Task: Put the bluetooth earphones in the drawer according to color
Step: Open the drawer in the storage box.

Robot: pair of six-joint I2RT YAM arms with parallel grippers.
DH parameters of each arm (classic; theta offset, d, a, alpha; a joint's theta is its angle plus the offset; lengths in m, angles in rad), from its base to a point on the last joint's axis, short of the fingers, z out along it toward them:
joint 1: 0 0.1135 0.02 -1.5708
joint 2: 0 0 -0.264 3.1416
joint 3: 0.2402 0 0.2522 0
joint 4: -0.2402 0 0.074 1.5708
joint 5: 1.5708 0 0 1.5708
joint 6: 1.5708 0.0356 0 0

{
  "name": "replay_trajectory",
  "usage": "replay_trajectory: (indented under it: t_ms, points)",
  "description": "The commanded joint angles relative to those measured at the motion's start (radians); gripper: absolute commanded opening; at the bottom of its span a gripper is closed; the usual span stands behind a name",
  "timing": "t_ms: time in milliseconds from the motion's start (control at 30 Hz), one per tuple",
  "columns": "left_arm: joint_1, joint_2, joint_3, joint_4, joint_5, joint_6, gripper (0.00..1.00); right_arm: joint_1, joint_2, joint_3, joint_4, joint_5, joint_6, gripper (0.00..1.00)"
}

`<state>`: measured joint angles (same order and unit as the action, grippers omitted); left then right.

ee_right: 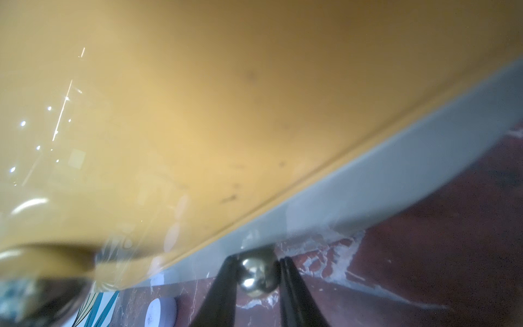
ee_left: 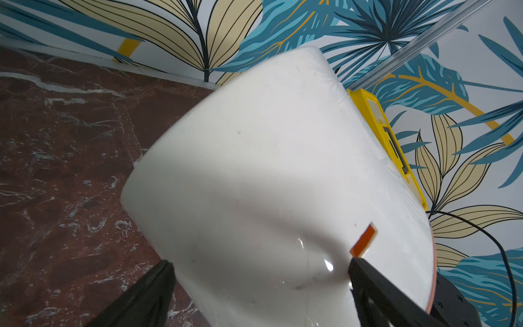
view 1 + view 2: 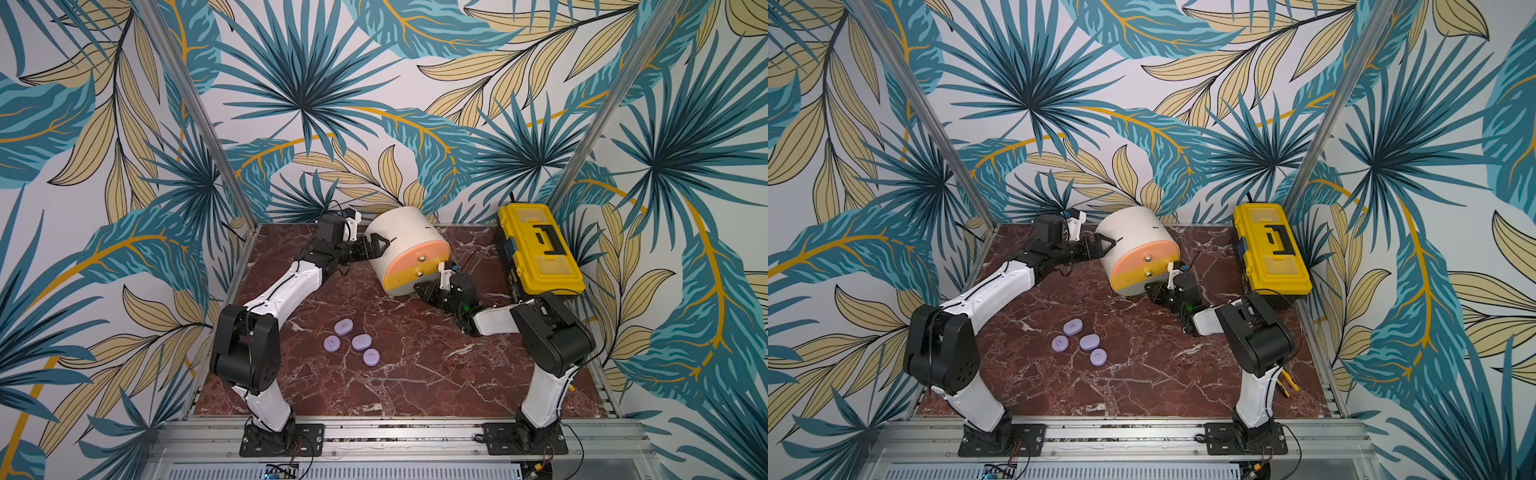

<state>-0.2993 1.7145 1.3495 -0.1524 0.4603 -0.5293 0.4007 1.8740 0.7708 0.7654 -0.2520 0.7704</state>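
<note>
The drawer cabinet (image 3: 401, 235) (image 3: 1133, 232) is cream, with a peach front above a yellow front (image 1: 198, 113) and a grey front (image 1: 396, 175) at the bottom; all look closed. My right gripper (image 3: 424, 289) (image 3: 1152, 289) (image 1: 257, 269) is shut on the grey drawer's metal knob (image 1: 256, 279). My left gripper (image 3: 380, 245) (image 3: 1105, 245) (image 2: 260, 263) is open, its fingers set against the cabinet's cream side wall (image 2: 268, 170). Several lilac bluetooth earphones (image 3: 361, 341) (image 3: 1089, 341) lie in a cluster on the table in front of the left arm. One lilac case (image 1: 160, 311) shows in the right wrist view.
A yellow-and-black toolbox (image 3: 540, 249) (image 3: 1271, 249) stands at the back right, close to the right arm's elbow. Yellow-handled pliers (image 3: 1287, 384) lie by the right edge behind the right arm. The table is red-brown marble (image 3: 415, 374) with patterned walls on three sides.
</note>
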Motion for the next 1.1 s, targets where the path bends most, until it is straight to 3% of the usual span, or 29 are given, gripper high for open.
replay_trajectory:
  t_ms: [0,667,1067]
  points:
    - [0.002,-0.023,-0.040,-0.046,0.002,0.025,1.00,0.006,-0.004,-0.010,0.005,0.059,0.006,0.26]
    - [0.024,-0.110,-0.121,-0.027,-0.023,0.010,1.00,0.033,-0.199,-0.250,-0.019,0.091,-0.019,0.25]
    - [0.035,-0.197,-0.220,-0.013,-0.047,0.017,1.00,0.065,-0.369,-0.349,-0.131,0.134,-0.052,0.26]
